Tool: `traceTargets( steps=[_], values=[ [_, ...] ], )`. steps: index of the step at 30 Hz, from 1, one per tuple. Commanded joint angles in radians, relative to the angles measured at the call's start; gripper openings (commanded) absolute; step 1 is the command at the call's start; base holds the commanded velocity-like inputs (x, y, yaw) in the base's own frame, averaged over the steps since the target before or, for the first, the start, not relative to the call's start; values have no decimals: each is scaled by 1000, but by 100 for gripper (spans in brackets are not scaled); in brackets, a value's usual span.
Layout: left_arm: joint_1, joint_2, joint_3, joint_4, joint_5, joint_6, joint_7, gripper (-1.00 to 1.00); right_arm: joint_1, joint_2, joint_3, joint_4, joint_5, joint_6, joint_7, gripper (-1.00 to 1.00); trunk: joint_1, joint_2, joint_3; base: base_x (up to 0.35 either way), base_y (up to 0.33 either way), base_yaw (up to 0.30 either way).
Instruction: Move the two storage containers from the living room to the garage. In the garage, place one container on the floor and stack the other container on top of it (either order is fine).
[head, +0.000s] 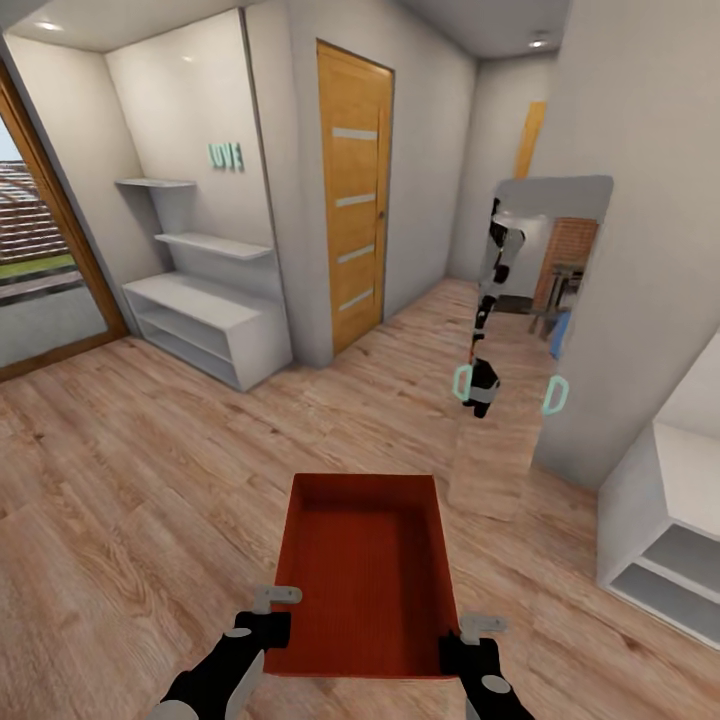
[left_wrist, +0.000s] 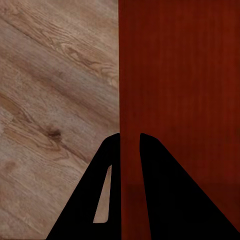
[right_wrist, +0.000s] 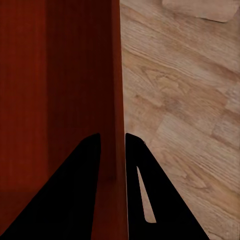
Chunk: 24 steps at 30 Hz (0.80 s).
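we carry one storage container (head: 365, 570) at lower centre, left gripper (left_wrist: 129, 150) and right gripper (right_wrist: 112, 147) each pinching a side wall. a thin rim hold could slip near the wooden door (head: 354, 195).

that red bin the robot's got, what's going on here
The robot holds one storage container out in front with both arms. The left gripper pinches one side wall and the right gripper pinches the opposite wall, a finger on each side of it. The open-top bin is empty. It is above a light wood plank floor in a hallway, facing a wooden door and white shelves.
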Motion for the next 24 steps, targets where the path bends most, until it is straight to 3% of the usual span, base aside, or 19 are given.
traceTargets(
  steps=[1,9,24],
  values=[
    [-1,-9,-11,-5,0,6,-30,-100,0,2,-5,4,4,12,-15,-100,1,-1,-1,336,0,0],
    [-1,-9,-11,-5,0,5,-30,-100,0,2,-5,4,4,12,-15,-100,1,-1,-1,336,0,55],
    [-1,-9,-11,-5,0,5,-30,-100,0,2,-5,4,4,12,-15,-100,1,-1,-1,336,0,237]
  ],
)
